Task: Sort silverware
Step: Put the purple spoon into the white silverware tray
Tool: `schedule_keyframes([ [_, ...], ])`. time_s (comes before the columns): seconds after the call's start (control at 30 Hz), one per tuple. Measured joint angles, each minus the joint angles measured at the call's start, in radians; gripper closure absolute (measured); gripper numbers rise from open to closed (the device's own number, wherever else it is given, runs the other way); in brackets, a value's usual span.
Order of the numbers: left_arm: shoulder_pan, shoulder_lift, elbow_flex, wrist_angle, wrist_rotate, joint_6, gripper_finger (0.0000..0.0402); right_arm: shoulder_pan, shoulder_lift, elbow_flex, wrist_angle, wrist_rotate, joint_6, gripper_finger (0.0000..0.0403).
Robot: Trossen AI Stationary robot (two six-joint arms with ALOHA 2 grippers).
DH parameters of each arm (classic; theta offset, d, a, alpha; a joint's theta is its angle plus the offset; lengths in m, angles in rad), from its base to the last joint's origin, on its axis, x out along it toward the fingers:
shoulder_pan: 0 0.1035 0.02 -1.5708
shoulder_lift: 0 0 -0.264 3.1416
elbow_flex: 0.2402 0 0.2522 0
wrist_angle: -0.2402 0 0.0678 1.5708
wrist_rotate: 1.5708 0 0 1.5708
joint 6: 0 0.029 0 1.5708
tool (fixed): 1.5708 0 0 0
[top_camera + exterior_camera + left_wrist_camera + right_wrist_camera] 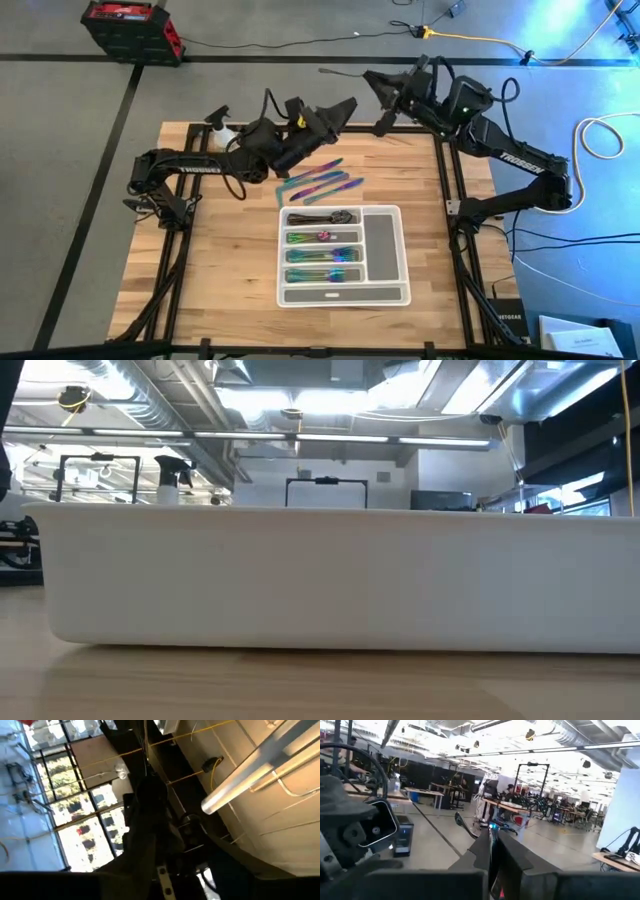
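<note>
Sorting pauses mid-handover: the right claw [375, 76] is clamped on a dark slim spoon [470, 829] raised beyond the wooden surface [230, 260], the left claw [345, 105], parted and empty, is raised high near the right one, so next comes lowering the spoon into the white-grey compartment tray [400, 255].

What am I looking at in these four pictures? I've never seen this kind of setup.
Two dark robot arms work at a wooden table, sorting silverware. One picture looks straight down. One sits at table height, where the white tray's wall blocks nearly everything. The other two come from cameras on the arms' wrists.

The tray already holds sorted pieces. A few rainbow-coloured loose pieces lie on the table beside it. A spray bottle stands at the far edge.

The right gripper is raised and shut on one slim utensil. The left gripper is raised beside it, pointing upward.
</note>
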Motion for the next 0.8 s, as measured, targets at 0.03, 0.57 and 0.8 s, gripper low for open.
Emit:
schedule_keyframes([
  [0.03,-0.001,0.0,0.0,0.001,0.017,0.04,0.0224,0.0,0.0,0.004,-0.002,0.002,0.005,0.0402],
  [0.57,-0.023,-0.015,0.0,-0.65,0.339,0.545,0.0174,0.012,-0.119,-0.018,-0.679,0.03,0.888,0.0402],
  [0.8,-0.107,-0.042,0.0,-1.239,0.287,0.665,0.0174,0.08,-0.233,-0.243,-0.709,0.017,1.133,0.0402],
])
